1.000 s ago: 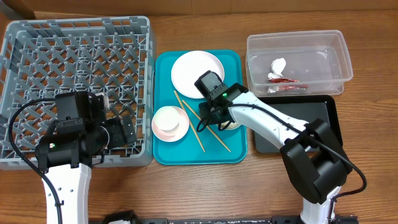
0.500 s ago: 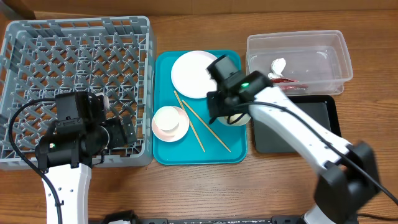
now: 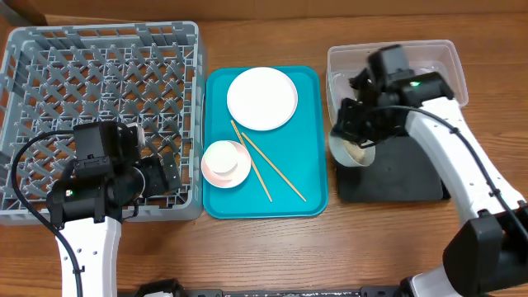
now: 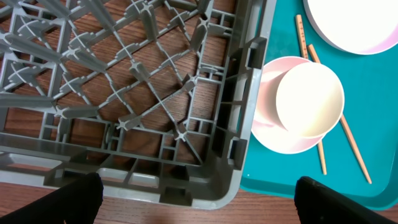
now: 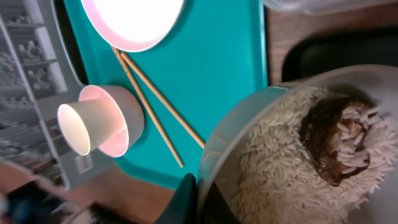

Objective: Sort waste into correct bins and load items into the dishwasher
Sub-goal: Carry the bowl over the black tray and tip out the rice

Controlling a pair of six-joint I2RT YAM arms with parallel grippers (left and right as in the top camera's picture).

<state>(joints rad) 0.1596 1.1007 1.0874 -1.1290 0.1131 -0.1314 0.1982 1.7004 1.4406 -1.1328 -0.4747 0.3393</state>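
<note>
Rack left. Serving tray centre: plate, cup in bowl, 2 chopsticks. Right: tub behind shallow tray, rice bowl over its left end.

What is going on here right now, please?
The right arm has its jaws on the grey-green bowl, full of rice with a brown lump, tilted above the black tray's left edge. The left arm hangs open-jawed over the dish rack's corner. The plate, cup in the pink bowl, and chopsticks lie on the teal tray.

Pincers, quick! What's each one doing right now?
Left pincer: open, holding nothing.
Right pincer: closed on the rim of the grey-green bowl of rice.
</note>
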